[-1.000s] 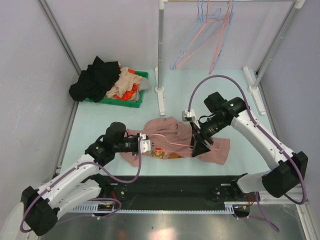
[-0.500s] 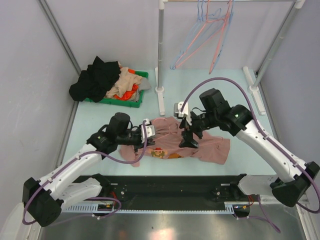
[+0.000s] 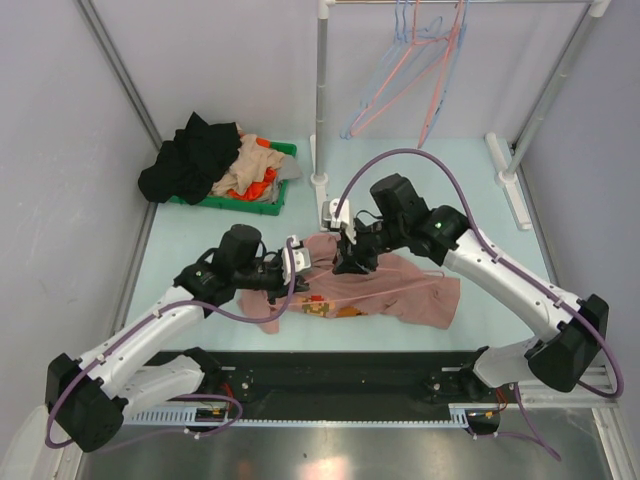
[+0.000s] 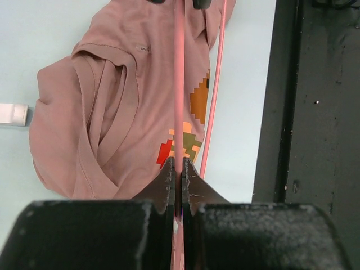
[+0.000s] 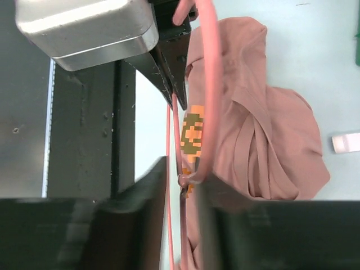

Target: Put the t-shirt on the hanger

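Observation:
The dusty-pink t-shirt (image 3: 415, 288) lies crumpled on the table, its pixel-art print (image 4: 191, 126) facing up. The thin pale-pink hanger (image 4: 179, 84) is stretched over it. My left gripper (image 3: 296, 263) is shut on one rod of the hanger (image 4: 179, 166), at the shirt's left edge. Coming from the right, my right gripper (image 3: 346, 264) reaches close to the left one. Its jaws (image 5: 183, 171) are blurred and stand narrow round the hanger's neck (image 5: 187, 180), where the hook (image 5: 211, 84) joins the rods, still closing. The left gripper's fingers (image 5: 170, 79) show just beyond.
A green tray (image 3: 283, 196) of black, beige and orange clothes stands at the back left. A white clothes rack (image 3: 321, 100) with light-blue and pink hangers (image 3: 405, 70) rises behind. The black base rail (image 3: 340, 375) runs along the near edge. The end of the rack's white foot (image 4: 11, 114) lies beside the shirt.
My right gripper has travelled left over the shirt to the left gripper, opened wide, and is closing round the hanger's neck. The left gripper kept its hold and shifted slightly.

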### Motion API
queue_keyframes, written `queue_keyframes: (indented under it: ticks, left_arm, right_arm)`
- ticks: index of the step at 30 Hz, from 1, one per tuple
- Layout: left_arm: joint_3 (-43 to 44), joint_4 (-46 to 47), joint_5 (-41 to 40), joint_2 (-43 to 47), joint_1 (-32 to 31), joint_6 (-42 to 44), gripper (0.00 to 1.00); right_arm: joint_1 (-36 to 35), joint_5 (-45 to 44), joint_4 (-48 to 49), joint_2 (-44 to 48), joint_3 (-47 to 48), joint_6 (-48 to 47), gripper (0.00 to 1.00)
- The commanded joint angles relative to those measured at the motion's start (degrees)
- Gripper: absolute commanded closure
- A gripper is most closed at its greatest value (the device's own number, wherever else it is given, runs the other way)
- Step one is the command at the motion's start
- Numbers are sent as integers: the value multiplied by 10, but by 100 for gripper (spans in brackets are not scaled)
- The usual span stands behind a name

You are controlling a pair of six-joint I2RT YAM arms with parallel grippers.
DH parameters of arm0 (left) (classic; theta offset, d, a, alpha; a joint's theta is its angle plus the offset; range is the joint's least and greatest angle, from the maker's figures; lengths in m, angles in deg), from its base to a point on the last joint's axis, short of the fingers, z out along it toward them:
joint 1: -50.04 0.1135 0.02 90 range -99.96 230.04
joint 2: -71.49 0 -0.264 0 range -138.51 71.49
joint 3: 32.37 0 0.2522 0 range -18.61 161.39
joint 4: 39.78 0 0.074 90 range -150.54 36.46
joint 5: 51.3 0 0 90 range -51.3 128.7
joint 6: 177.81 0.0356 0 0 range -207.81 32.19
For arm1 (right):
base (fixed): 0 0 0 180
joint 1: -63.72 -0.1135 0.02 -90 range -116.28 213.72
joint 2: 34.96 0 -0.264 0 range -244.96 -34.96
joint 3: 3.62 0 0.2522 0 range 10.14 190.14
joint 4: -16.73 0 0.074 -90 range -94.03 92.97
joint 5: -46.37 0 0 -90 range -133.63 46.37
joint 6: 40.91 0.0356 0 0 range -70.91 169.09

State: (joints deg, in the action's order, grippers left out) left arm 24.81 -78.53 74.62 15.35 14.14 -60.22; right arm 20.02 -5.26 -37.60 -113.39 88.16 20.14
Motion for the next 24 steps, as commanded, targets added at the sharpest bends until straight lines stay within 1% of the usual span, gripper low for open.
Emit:
queue_keyframes:
  ticks: [1,2,5,6,7,8,9,12,13,18,21,22,24]
  left_arm:
    - [23,20,0,0,-2,-16,100]
    - [24,21,-1,0,-2,-19,99]
    - [28,28,-4,2,10,-36,80]
    - [28,34,-7,5,27,-42,62]
    - [26,39,-7,8,38,-49,54]
    - [25,43,-6,11,51,-64,49]
    - [21,55,-6,12,80,-71,44]
    - [18,72,-26,0,117,-86,41]
    - [19,74,-41,-7,120,-81,41]
    - [17,66,-35,-61,116,-41,37]
    - [11,51,-41,-84,114,42,34]
    - [11,47,-38,-90,113,114,34]
    - [2,58,-47,-90,113,180,31]
  right_arm:
    - [-2,19,7,-5,19,-16,95]
    - [-2,18,2,-5,19,-21,100]
    - [16,22,-10,-1,18,-26,100]
    - [43,26,-13,-1,18,-29,100]
    - [59,30,-16,1,19,-30,100]
    - [78,36,-22,2,18,-34,100]
    - [112,41,-25,4,18,-40,100]
    - [160,54,-31,11,19,-52,100]
    - [185,55,-33,12,19,-58,100]
    - [222,58,-85,23,19,-103,100]
    - [229,61,-121,28,18,-124,100]
    - [230,59,-129,29,19,-130,100]
    - [235,63,-136,35,19,-135,100]
